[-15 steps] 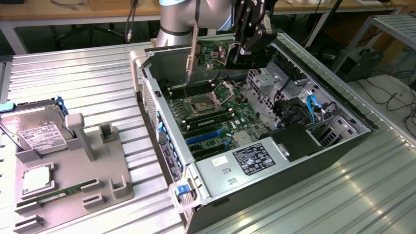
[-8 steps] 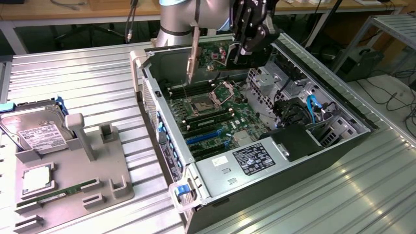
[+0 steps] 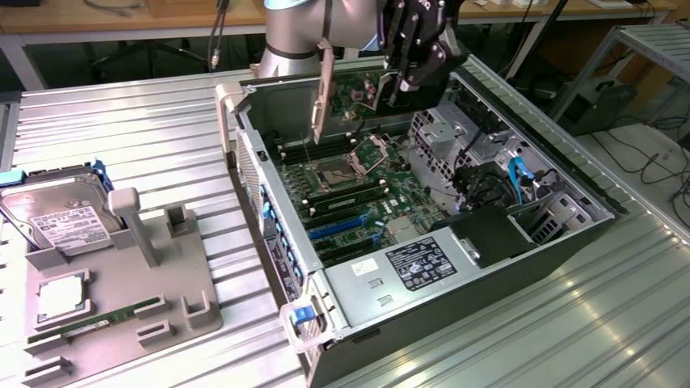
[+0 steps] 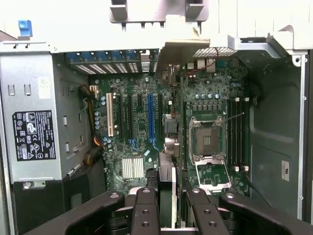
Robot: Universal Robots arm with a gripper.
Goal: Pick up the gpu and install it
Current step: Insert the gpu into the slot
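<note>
The black multi-finger gripper (image 3: 405,85) on the grey robot arm (image 3: 296,32) is hanging above the far end of the open black-and-silver computer tower case (image 3: 582,214), which is lying on its side on the ribbed metal table (image 3: 129,121). It is clamping the thin flat green circuit-board gpu (image 3: 361,90) edge-up, with the card's long silver metal bracket (image 3: 322,101) pointing down toward the green motherboard (image 3: 356,194).

In the wrist view the gpu (image 4: 168,142) is running edge-on between the black fingers (image 4: 145,210), just to the right of the blue and black expansion slots (image 4: 150,116).

The card is looking light and stiff, but fragile: bare components on its face and a contact edge that would suffer from scraping. The jaws are gripping across the board's thickness near its upper edge, which seems the sensible hold. The bracket end likely adds weight to one side, so tilting in the grip is a risk.
</note>
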